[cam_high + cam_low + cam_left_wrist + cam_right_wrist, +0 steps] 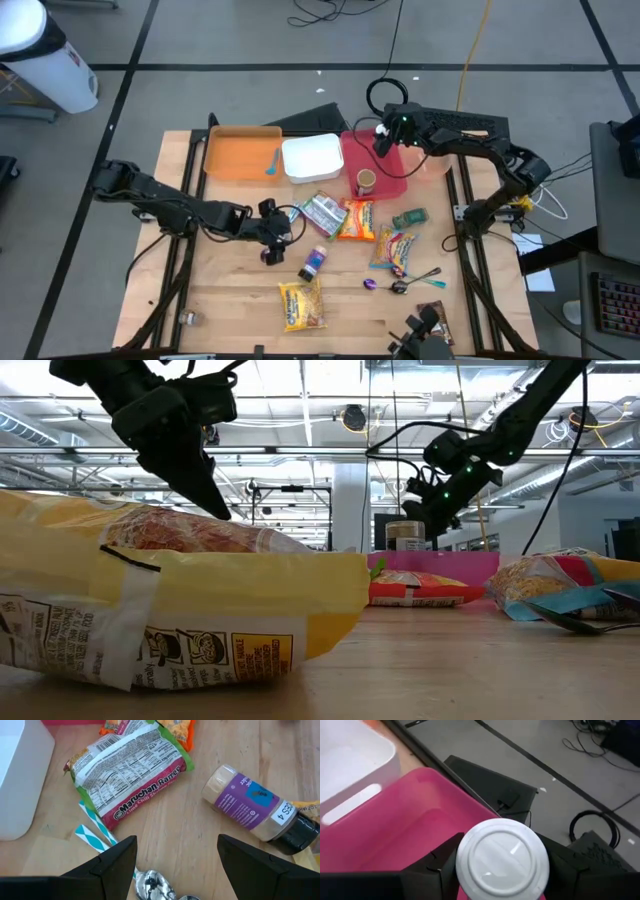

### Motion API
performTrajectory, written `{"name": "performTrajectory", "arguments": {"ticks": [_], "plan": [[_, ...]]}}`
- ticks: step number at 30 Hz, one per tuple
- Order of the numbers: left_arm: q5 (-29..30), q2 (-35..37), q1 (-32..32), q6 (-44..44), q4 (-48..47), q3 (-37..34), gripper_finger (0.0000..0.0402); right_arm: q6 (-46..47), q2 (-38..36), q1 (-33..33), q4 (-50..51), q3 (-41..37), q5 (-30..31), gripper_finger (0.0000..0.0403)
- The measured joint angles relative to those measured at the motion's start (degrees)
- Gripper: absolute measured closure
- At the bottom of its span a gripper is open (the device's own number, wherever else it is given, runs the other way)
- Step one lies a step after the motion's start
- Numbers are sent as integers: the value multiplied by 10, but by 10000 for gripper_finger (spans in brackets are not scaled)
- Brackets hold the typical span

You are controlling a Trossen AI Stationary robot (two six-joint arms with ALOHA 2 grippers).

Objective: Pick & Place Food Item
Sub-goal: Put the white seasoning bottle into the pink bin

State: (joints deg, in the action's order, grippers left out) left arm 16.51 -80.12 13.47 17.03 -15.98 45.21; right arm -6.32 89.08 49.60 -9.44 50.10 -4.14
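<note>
1. The right claw (495,870) hung above the pink plastic bin (395,165) at the far side of the wooden tabletop (230,300), its dark fingers (427,865) closed around a round container with a white lid (502,857).
2. In the right wrist view the lidded container sat squarely between the two fingers, over the bin's far wall.
3. A second small brown cup (366,181) stood inside the same bin.
4. The left claw (175,857) hovered low over the tabletop's middle with its fingers spread and nothing between them.
5. Just ahead of it lay a green-edged Maruchan ramen packet (127,772), a purple-labelled spice jar (250,802) on its side, and a metal spoon (155,885) directly under the gap.
6. A white rectangular tub (312,158) sat beside the pink bin, with an orange tray (240,152) beyond it.
</note>
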Motion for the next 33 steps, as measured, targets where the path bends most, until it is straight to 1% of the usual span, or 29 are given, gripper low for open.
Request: {"name": "performTrajectory", "arguments": {"ticks": [6, 18, 33], "plan": [[0, 0, 0, -1, 0, 0, 119, 31, 0, -2, -29, -13, 54, 209], [0, 0, 0, -2, 0, 0, 119, 57, 0, -2, -63, -38, 56, 209], [0, 0, 0, -4, 13, 0, 119, 57, 0, -2, -60, -41, 56, 203]]}}
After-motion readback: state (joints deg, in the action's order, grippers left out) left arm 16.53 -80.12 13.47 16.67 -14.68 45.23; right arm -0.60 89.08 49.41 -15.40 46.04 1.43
